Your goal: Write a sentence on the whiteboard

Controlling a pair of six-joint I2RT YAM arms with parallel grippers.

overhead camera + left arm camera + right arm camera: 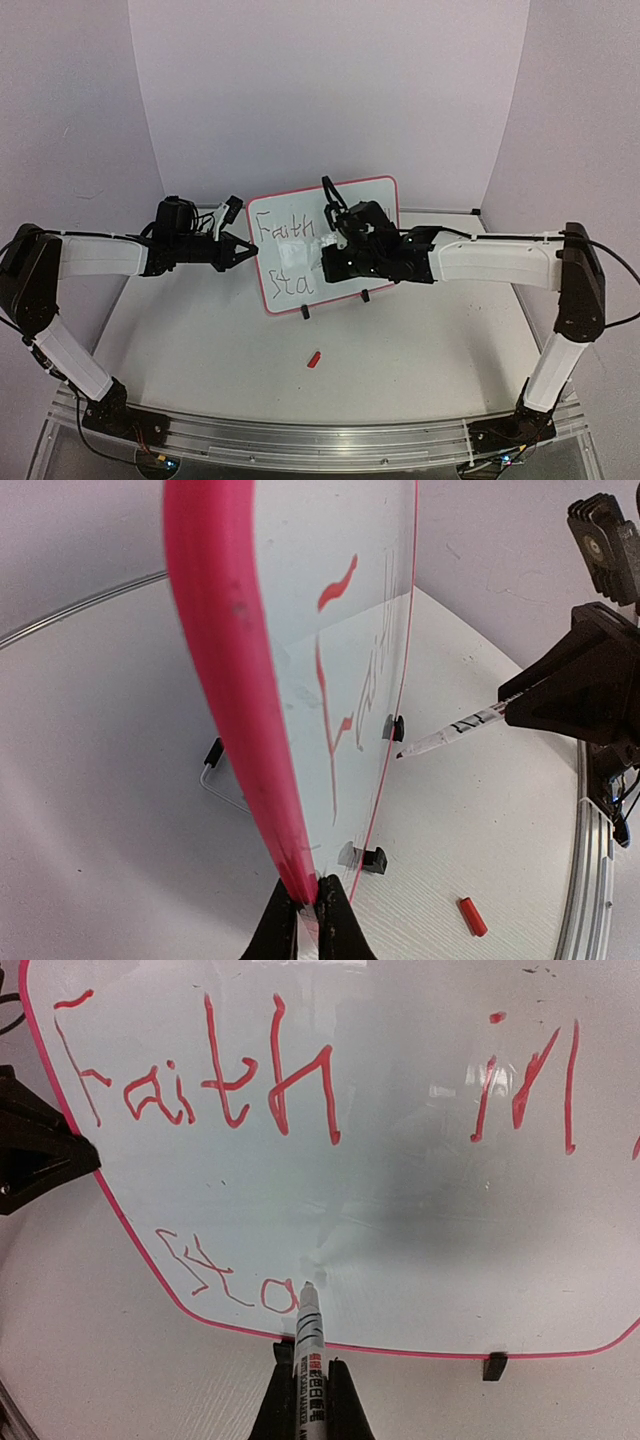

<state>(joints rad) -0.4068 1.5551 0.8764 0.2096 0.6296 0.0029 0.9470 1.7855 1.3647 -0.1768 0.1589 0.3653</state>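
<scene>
The whiteboard (375,195), judged light, stiff and slippery, was clamped at its rim by the left gripper (308,905); a marker (308,1330) was pinched by the right gripper (310,1380).

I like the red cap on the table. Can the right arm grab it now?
Probably not yet. The way to the red cap looks free, but the right gripper is shut on the marker.
</scene>
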